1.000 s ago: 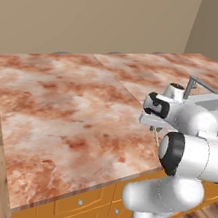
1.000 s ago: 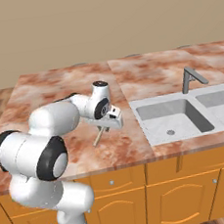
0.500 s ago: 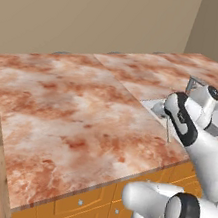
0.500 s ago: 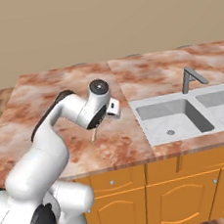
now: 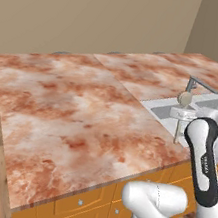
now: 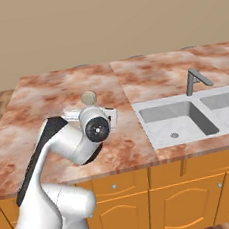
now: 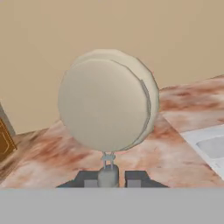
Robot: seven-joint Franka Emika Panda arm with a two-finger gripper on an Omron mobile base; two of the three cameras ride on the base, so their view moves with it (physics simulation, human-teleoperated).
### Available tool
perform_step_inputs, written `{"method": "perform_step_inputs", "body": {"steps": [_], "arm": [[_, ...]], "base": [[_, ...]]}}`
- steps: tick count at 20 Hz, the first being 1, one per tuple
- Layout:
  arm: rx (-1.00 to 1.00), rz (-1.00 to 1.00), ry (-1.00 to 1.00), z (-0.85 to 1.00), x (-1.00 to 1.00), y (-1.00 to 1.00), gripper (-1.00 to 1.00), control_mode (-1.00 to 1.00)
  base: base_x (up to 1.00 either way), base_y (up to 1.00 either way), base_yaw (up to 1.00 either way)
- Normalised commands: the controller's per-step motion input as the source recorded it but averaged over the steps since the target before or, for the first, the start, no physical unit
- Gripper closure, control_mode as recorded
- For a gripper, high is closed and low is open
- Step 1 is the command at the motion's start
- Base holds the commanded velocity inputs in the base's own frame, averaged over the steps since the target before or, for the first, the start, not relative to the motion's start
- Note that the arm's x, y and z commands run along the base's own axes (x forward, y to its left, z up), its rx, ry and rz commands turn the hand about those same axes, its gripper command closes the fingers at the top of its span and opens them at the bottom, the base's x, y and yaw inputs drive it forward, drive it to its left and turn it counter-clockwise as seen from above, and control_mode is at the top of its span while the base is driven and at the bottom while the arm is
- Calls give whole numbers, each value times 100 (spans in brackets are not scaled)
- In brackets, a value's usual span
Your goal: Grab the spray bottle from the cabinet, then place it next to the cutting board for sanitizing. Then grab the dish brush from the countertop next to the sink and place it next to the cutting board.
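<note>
Mottled reddish marble countertop [image 5: 76, 105] spreads below the gripper [image 7: 108, 178], clamped on the dish brush [image 7: 107, 105] by its thin neck. Its round, pale, smooth head points to twelve o'clock, long axis upright.

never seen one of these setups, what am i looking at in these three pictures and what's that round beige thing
It is a rendered kitchen with a white robot arm on a base that can drive. Two pictures come from cameras on that base, looking forward from behind the arm's left and right sides. The third comes from a camera on the hand itself, looking along the gripper.

The surface is a reddish marble countertop with a grey double sink and its faucet set into it.

The round beige thing is the head of a dish brush. The gripper is shut on its thin handle and holds it up above the countertop, head upward. In the left base view the brush shows in front of the sink; in the right base view its head pokes up behind the arm.
</note>
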Motion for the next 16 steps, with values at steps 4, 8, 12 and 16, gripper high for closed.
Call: {"method": "perform_step_inputs", "body": {"steps": [4, 8, 12, 16], "arm": [[4, 3, -41, 77, -77, 4, 100, -100], [6, 0, -32, 75, -75, 19, 100, -100], [6, 0, -16, 64, -66, 21, 100, -100], [8, 0, -15, 4, -94, 20, 100, -100]], "base": [[0, 0, 0], [0, 0, 0], [0, 0, 0], [0, 0, 0]]}}
